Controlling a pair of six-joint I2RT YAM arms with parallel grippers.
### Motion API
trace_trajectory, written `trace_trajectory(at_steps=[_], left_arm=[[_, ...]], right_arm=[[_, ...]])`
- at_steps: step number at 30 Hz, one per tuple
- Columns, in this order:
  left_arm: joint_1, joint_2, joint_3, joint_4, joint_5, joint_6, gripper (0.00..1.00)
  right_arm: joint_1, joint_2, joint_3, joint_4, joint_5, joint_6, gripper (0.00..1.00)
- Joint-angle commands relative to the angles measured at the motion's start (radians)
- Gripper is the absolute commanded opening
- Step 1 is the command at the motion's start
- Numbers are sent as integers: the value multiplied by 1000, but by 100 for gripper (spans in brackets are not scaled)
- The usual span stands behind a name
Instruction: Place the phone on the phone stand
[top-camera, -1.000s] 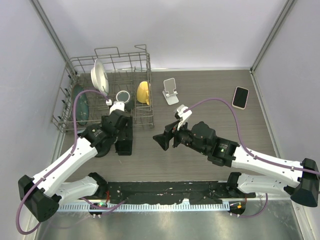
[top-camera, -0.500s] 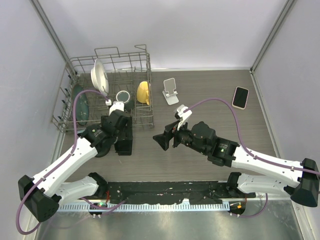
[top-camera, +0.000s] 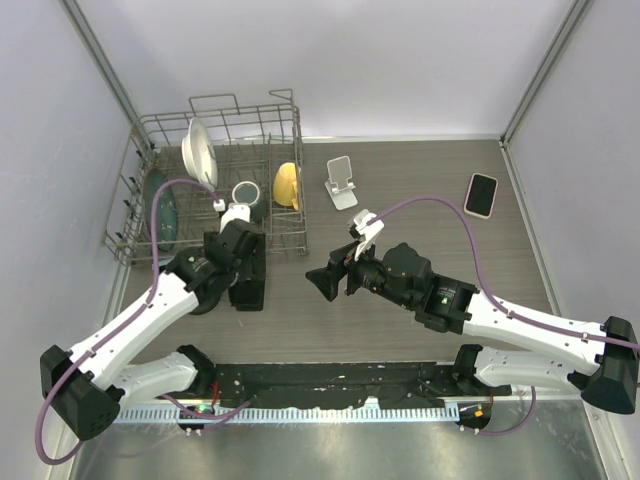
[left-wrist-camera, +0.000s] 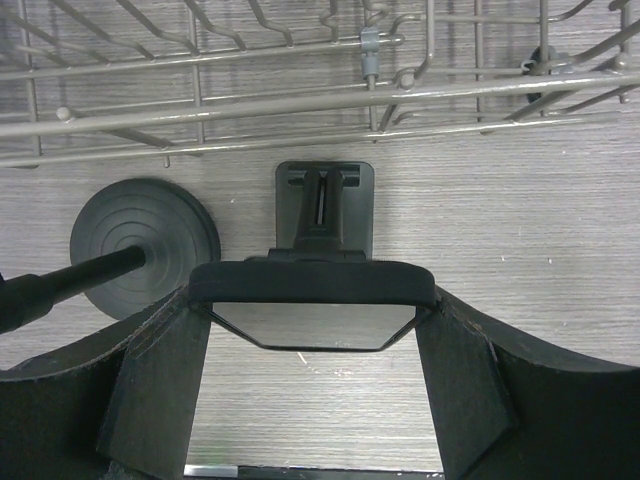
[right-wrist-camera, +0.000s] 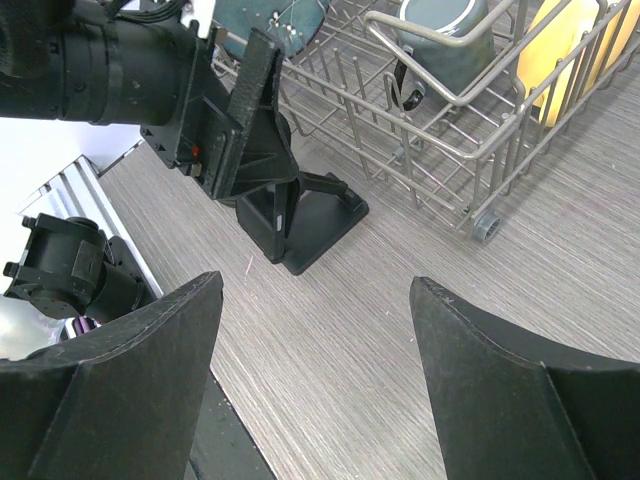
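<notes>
My left gripper (top-camera: 243, 262) is shut on a black phone (left-wrist-camera: 312, 283), with its fingers (left-wrist-camera: 160, 385) against the phone's two long sides. The phone (right-wrist-camera: 266, 222) leans on a black phone stand (right-wrist-camera: 325, 215) with its lower end at the stand's front lip, just in front of the dish rack. The stand's back support (left-wrist-camera: 323, 205) shows above the phone's top edge. My right gripper (top-camera: 326, 283) hovers open and empty to the right of the stand (top-camera: 250, 290), facing it. A second phone (top-camera: 481, 194) in a light case lies flat at the far right. A white phone stand (top-camera: 341, 181) stands empty at the back.
A wire dish rack (top-camera: 290, 215) sits at the back left with a white plate (top-camera: 200, 150), a green plate (top-camera: 160, 212), a grey mug (top-camera: 245, 193) and a yellow cup (top-camera: 287, 185). A round black disc (left-wrist-camera: 145, 240) on a rod lies left of the black stand.
</notes>
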Motion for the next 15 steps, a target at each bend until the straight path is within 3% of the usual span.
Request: trace_trajectory(at_steps=[1, 9, 11, 13, 15], left_arm=[[4, 57, 47, -31, -46, -12, 27], [4, 49, 87, -41, -27, -36, 75], [4, 13, 79, -20, -28, -38, 92], [4, -15, 84, -9, -17, -36, 100], [4, -30, 94, -4, -7, -35, 100]], right_arm=[[4, 3, 3, 56, 9, 11, 81], [4, 2, 2, 51, 22, 10, 81], [3, 3, 3, 50, 26, 7, 81], [3, 3, 5, 48, 32, 4, 81], [3, 12, 8, 47, 32, 2, 81]])
